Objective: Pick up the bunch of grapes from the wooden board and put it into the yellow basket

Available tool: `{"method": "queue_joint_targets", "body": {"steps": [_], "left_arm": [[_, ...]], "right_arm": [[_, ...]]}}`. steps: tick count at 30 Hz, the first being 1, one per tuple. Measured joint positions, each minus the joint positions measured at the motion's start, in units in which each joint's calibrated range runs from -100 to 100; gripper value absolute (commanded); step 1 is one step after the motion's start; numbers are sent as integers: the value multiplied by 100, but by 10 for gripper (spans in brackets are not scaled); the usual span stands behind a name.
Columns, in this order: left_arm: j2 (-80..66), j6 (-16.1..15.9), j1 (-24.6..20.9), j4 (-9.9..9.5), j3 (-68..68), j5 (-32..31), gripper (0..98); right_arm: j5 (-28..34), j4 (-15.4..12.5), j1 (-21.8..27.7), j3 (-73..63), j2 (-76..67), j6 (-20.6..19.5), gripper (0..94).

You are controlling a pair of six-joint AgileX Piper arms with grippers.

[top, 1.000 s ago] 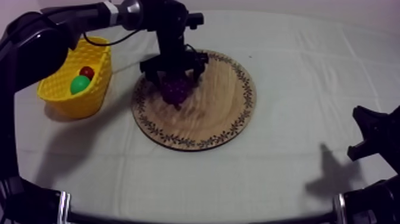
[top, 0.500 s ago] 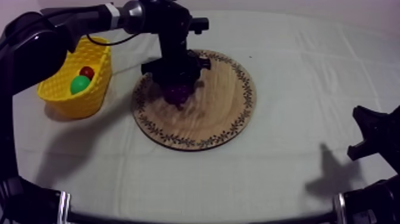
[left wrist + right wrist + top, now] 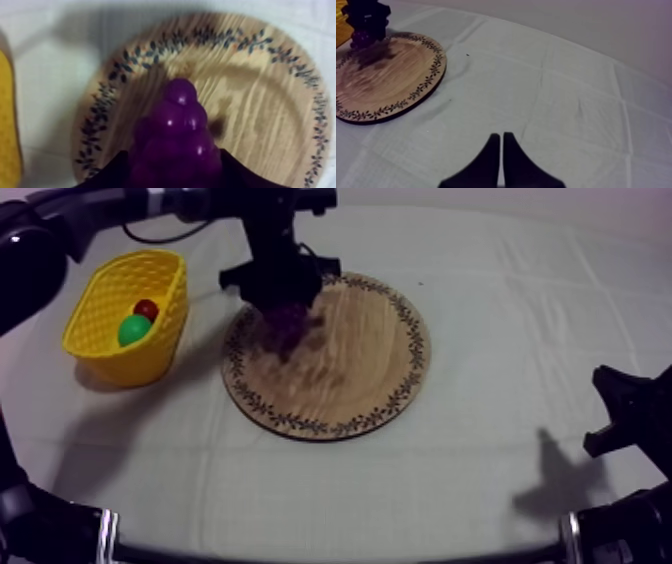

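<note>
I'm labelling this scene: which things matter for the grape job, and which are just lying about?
In the job: bunch of grapes, left gripper shut on it, wooden board, yellow basket.
Lying about: pear and small red fruit in the basket; right gripper, shut.

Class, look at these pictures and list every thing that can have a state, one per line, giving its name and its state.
left gripper: shut on the bunch of grapes.
bunch of grapes: gripped, seemingly lifted just off the wooden board.
right gripper: shut on nothing, fingers together.
wooden board: lying flat on the cloth.
yellow basket: upright, holding a small red fruit and a green fruit.
</note>
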Motion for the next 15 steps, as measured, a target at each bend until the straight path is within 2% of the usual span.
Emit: {"method": "queue_joint_targets", "body": {"steps": [9, 15], "left_arm": [[-1824, -398, -219, -111, 1242, -340, 420], [-3435, -763, -456, -359, 2637, -779, 416]], "right_arm": [[0, 0, 0, 0, 0, 0, 4], [0, 0, 0, 0, 0, 0, 4]]}}
